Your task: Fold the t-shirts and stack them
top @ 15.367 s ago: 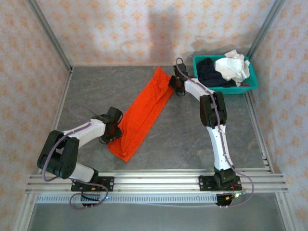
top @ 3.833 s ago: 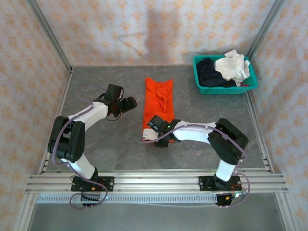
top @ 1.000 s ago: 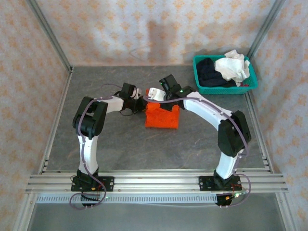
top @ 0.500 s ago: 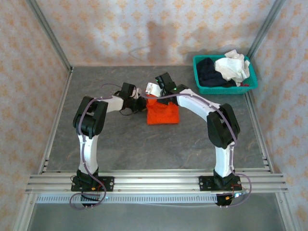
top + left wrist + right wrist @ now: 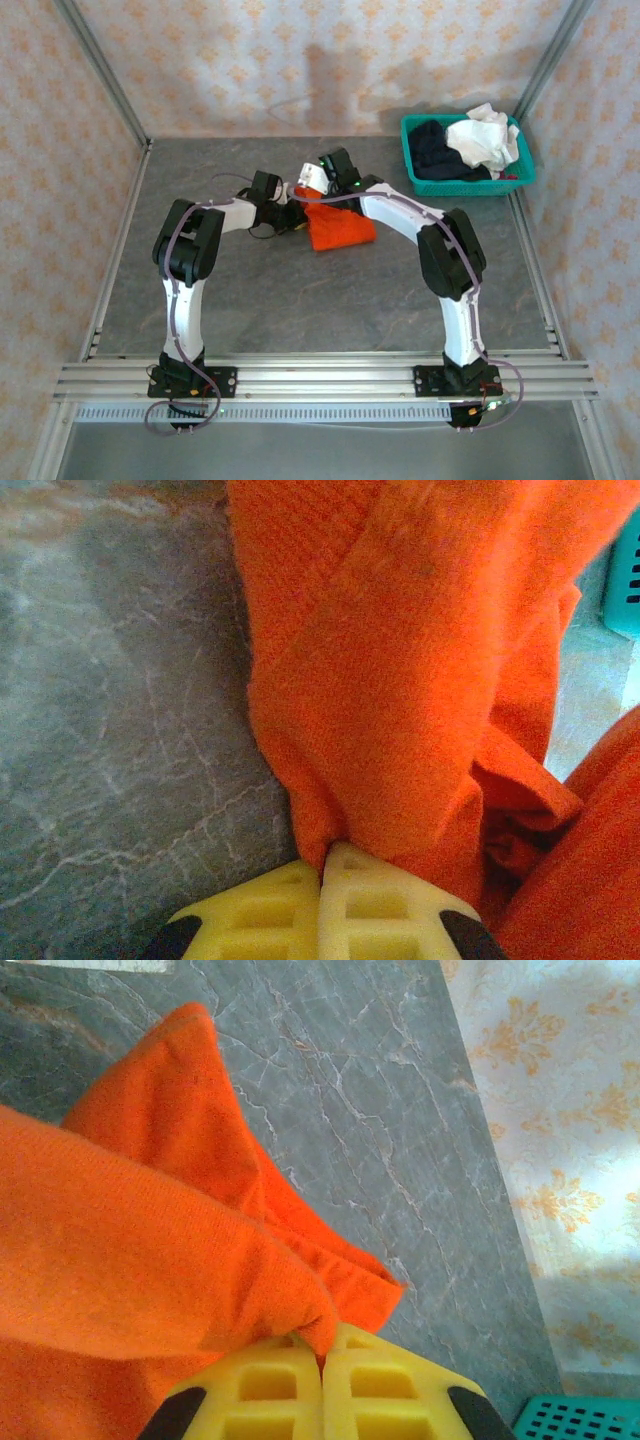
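Left gripper (image 5: 322, 868) and right gripper (image 5: 322, 1352) are each pinching an edge of the folded orange shirt (image 5: 340, 228), bunched mid-table (image 5: 250, 300). If they are pulling unevenly, cloth could slip out, undoing the fold.

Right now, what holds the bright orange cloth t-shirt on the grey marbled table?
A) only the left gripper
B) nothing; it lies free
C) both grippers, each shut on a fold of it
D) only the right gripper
C: in the left wrist view the left gripper has its yellow jaws pressed together on a fold of the orange t-shirt, and in the right wrist view the right gripper pinches another fold likewise.
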